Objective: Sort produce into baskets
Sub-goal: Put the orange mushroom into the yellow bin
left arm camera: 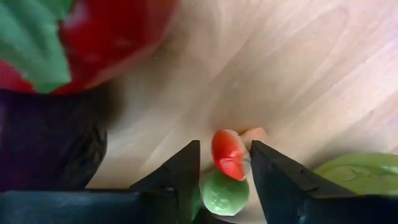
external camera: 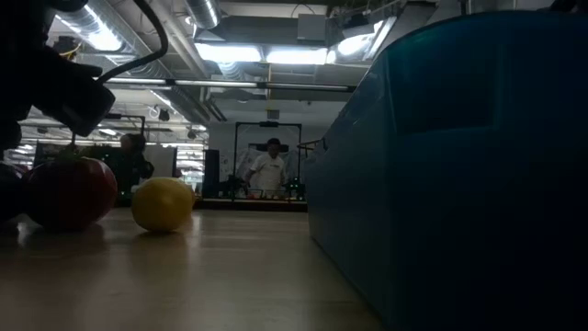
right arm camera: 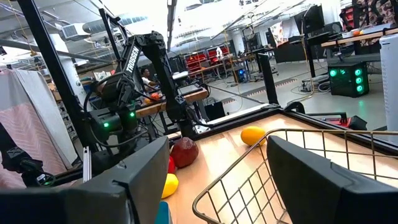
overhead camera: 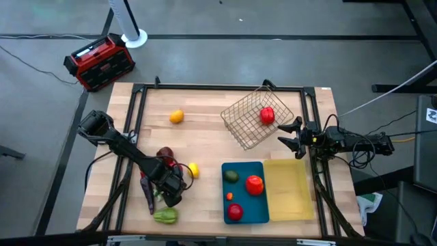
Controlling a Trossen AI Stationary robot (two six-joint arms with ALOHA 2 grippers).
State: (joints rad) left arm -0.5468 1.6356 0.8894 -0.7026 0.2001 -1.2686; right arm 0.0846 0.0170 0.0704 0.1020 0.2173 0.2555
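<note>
My left gripper (overhead camera: 171, 190) is low over the table's near left and closing on a small red-and-green vegetable (left arm camera: 227, 167). Around it lie a dark red fruit (overhead camera: 164, 156), a yellow fruit (overhead camera: 193, 171), a dark purple eggplant (overhead camera: 147, 191) and a green pepper (overhead camera: 165, 216). An orange fruit (overhead camera: 176, 117) lies farther back. The wire basket (overhead camera: 254, 121) holds a red fruit (overhead camera: 266, 115). The blue tray (overhead camera: 259, 208) holds a green piece, two red pieces and a small orange piece. The pale yellow tray (overhead camera: 290, 190) lies beside it. My right gripper (overhead camera: 293, 138) is open beside the basket. My left gripper has the small vegetable between its two fingers (left arm camera: 177, 183), on its red part (left arm camera: 226, 154) and the round green part (left arm camera: 224, 194) below it. The fingers come from above, pointing down at the table. Whether the vegetable is lifted clear does not show.
A red-and-black box (overhead camera: 99, 63) stands on the floor beyond the far left corner. A black frame (overhead camera: 218, 87) runs along the table's edges. Bare wood lies in the table's middle. People stand in the room behind.
</note>
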